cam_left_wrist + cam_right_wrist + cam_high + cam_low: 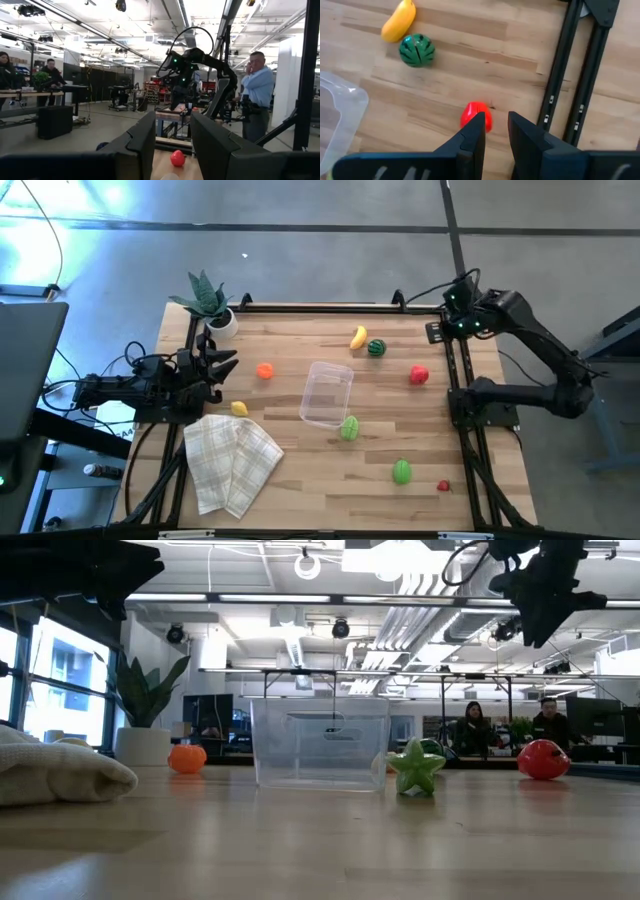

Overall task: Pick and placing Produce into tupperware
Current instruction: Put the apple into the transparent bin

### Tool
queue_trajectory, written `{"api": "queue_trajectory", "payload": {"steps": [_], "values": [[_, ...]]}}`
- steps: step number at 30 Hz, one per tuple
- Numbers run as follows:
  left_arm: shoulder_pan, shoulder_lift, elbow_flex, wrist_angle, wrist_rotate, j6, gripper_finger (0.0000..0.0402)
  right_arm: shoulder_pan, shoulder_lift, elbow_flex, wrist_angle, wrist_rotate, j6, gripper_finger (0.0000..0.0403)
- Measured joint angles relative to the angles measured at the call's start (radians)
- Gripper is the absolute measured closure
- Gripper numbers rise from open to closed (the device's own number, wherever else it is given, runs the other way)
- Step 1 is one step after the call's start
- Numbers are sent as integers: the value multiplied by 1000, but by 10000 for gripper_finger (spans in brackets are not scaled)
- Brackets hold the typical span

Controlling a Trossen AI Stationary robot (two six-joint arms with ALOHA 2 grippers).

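Right end effector (492, 131) empty, jaws narrowly parted, hovering above red tomato (476, 116), lower centre of the right wrist view. Left end effector (172, 145) likewise parted, farther off.

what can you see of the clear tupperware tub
The tupperware is a clear, rounded-cornered rectangular plastic tub, standing upright and open-topped near the middle of the wooden table. It looks empty. A light green star-shaped toy sits right by one corner; whether they touch is unclear. Neither gripper is near it.
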Motion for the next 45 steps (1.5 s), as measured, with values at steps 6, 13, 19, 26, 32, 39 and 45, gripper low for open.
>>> {"api": "queue_trajectory", "payload": {"steps": [6,13,19,26,32,39,45], "values": [[0,0,0,0,0,0,289,70,15,-8,16,-1,38,324],[0,0,0,-4,0,0,289,198,13,-243,135,1,146,290],[0,0,0,-4,0,0,289,219,13,-392,263,-5,242,266],[0,0,0,-4,0,0,289,219,12,-489,346,-27,358,241],[0,0,0,-4,0,0,289,219,12,-539,415,-30,394,224],[0,0,0,-4,0,0,289,218,12,-542,430,-26,402,206],[0,0,0,-4,0,0,289,218,12,-542,427,-9,429,168]]}}
